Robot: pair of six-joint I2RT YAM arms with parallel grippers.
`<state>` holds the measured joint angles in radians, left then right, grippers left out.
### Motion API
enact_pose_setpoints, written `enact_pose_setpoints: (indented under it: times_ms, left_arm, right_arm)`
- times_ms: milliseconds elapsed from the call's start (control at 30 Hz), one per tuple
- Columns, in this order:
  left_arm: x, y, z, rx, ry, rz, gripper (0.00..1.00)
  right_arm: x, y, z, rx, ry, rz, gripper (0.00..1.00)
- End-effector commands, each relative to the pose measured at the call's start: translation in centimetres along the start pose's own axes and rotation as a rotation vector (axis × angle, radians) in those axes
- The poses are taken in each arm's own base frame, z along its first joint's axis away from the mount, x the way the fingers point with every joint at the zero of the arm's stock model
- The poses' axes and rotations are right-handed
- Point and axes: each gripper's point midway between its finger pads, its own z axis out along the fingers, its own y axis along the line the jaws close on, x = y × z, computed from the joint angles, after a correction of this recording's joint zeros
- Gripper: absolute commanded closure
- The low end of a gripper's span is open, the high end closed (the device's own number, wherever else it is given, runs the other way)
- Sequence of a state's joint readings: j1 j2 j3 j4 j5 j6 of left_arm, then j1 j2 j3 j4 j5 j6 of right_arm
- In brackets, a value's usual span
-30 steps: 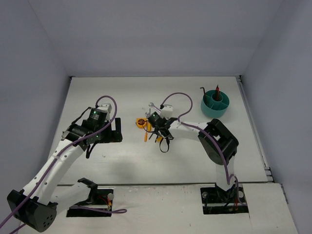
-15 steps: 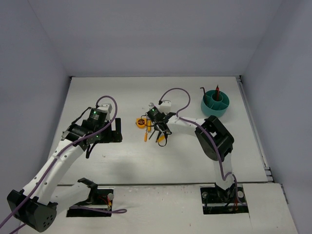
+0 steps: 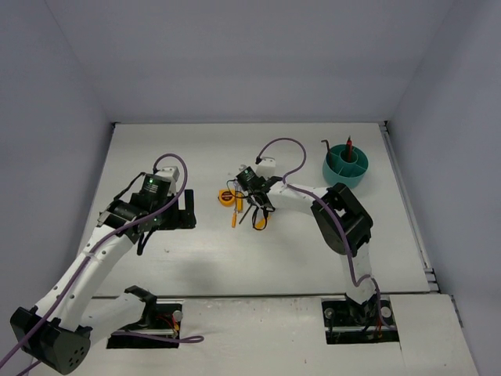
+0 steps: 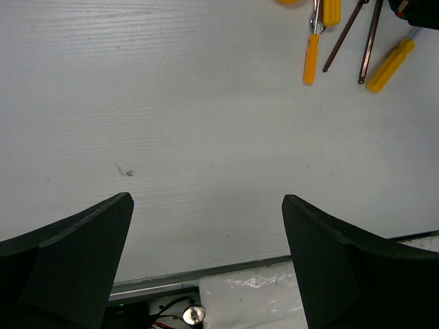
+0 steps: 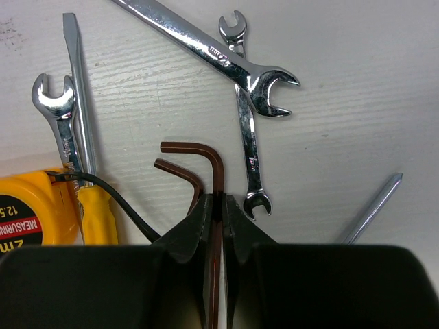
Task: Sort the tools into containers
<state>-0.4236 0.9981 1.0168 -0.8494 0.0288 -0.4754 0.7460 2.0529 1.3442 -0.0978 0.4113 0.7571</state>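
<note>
The dark L-shaped hex key (image 5: 219, 173) sits near the counter's (image 5: 343, 103) middle, beside silver wrenches (image 5: 206, 51), its shaft pinched by the right fingers (image 5: 195, 229). The teal cup (image 3: 344, 179) stands well apart. The left fingers (image 4: 75, 247) are spread wide.

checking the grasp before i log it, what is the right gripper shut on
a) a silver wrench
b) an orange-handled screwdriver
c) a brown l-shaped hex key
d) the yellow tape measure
c: in the right wrist view the right gripper pinches the long shaft of the larger brown hex key, while the silver wrenches, tape measure and screwdriver lie outside its grip.
</note>
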Motion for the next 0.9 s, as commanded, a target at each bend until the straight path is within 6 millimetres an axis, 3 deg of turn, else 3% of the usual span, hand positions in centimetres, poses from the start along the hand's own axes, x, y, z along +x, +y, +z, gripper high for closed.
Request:
enact_pose_setpoints:
  times_ms: [0, 300, 467, 567, 733, 867]
  left_arm:
    - [-1.0, -0.2, -0.4, 0.011, -0.046, 0.02, 0.12]
    - [-1.3, -0.2, -0.5, 0.006, -0.058, 0.025, 0.12]
    - [-1.4, -0.2, -0.3, 0.003, -0.051, 0.025, 0.12]
    - [-1.4, -0.2, -0.3, 0.003, -0.049, 0.023, 0.12]
    - [-1.4, -0.2, -0.4, 0.005, -0.056, 0.02, 0.12]
    - [-1.3, -0.2, -0.4, 0.006, -0.057, 0.018, 0.12]
  right_arm:
    - [1.7, -3.0, 0.2, 0.077, 0.081, -0.088, 1.0]
    - [-9.9, -0.3, -6.5, -0.077, -0.175, -0.216, 1.0]
    - [-14.5, -0.1, -9.7, -0.221, -0.28, -0.213, 1.0]
    - [-16.8, -1.6, -10.4, -0.249, -0.327, -0.226, 1.0]
    - [-22.9, -6.5, -11.6, -0.178, -0.491, -0.242, 1.0]
    - [-26.6, -9.2, -11.6, -0.243, -0.606, -0.315, 1.0]
